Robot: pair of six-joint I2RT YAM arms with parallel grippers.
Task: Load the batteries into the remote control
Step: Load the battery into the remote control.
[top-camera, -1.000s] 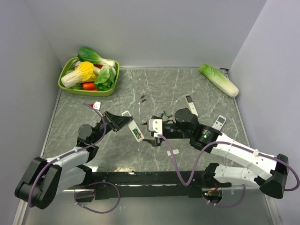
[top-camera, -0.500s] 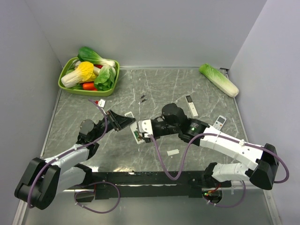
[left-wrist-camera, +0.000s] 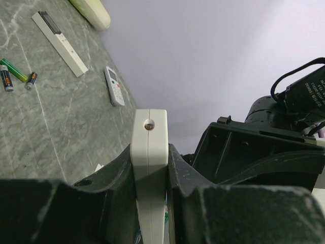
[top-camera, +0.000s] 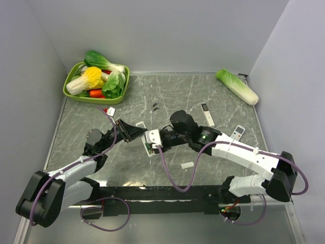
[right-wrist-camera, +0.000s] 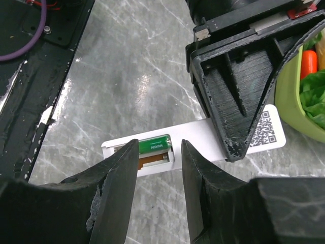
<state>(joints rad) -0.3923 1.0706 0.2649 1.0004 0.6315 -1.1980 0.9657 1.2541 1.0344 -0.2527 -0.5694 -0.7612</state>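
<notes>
My left gripper (top-camera: 130,133) is shut on the remote control (top-camera: 148,142), a slim white bar held on edge between its fingers in the left wrist view (left-wrist-camera: 150,168). In the right wrist view the remote (right-wrist-camera: 203,137) shows its open back. One green battery (right-wrist-camera: 154,145) lies in the recess, and the slot beside it is bare. My right gripper (right-wrist-camera: 158,152) is open just above the recess, one finger on each side of it, and holds nothing. It also shows in the top view (top-camera: 154,138). Another green battery (left-wrist-camera: 13,70) lies on the table.
A white remote with a black end (top-camera: 207,114) and a short buttoned remote (top-camera: 237,133) lie to the right. Two dark cells (top-camera: 154,106) lie mid-table. A green vegetable tray (top-camera: 68,91) stands back left, a cabbage (top-camera: 237,86) back right, and a white strip (top-camera: 187,165) lies in front.
My right arm has swung left and brought its gripper over the remote's open recess. My left gripper has stayed shut on the remote and shifted only slightly.
</notes>
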